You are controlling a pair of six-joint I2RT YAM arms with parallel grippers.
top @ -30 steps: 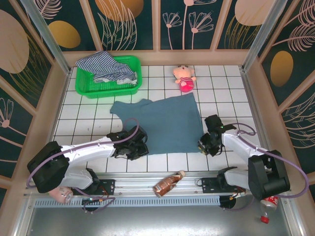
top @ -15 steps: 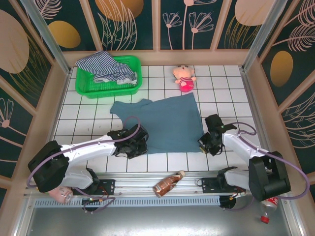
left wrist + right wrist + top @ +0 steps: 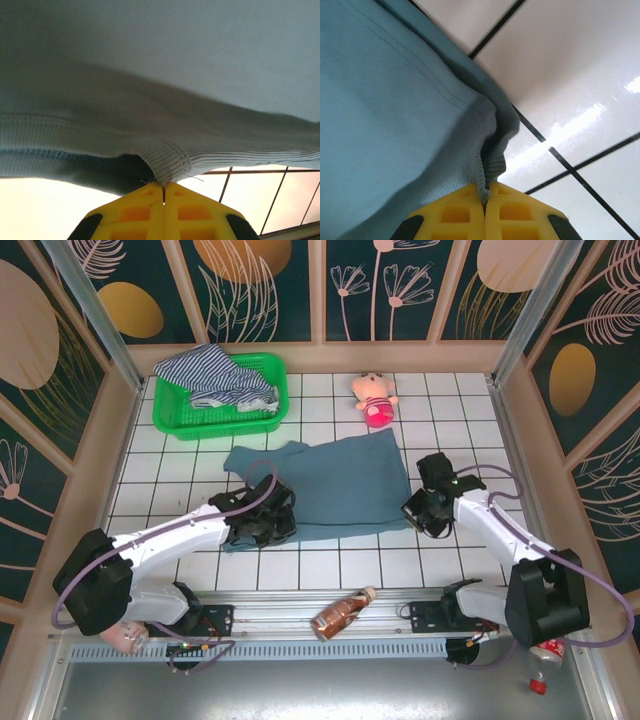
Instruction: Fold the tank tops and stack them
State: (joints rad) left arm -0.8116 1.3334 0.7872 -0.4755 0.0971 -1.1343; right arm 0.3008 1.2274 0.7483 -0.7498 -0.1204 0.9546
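Note:
The teal-blue tank top (image 3: 335,485) lies spread on the white tiled table, its near hem lifted and drawn toward the far side. My left gripper (image 3: 268,524) is shut on the hem well in from its left corner, with ribbed teal cloth (image 3: 165,160) pinched between the yellow fingers (image 3: 135,212). On the other side, my right gripper (image 3: 418,506) is shut on the near-right corner, the cloth (image 3: 487,172) bunched into its jaws. The striped tank top (image 3: 215,375) lies crumpled in the green basket (image 3: 265,421) at the far left.
A pink plush doll (image 3: 376,398) lies just beyond the teal top's far right corner. A brown bottle (image 3: 342,613) rests on the rail at the near edge. Wooden walls close in the table on three sides.
Both grippers closed on the near hem and moved away from the near edge, lifting the hem and carrying it over the tank top's body. The near part now looks shorter.

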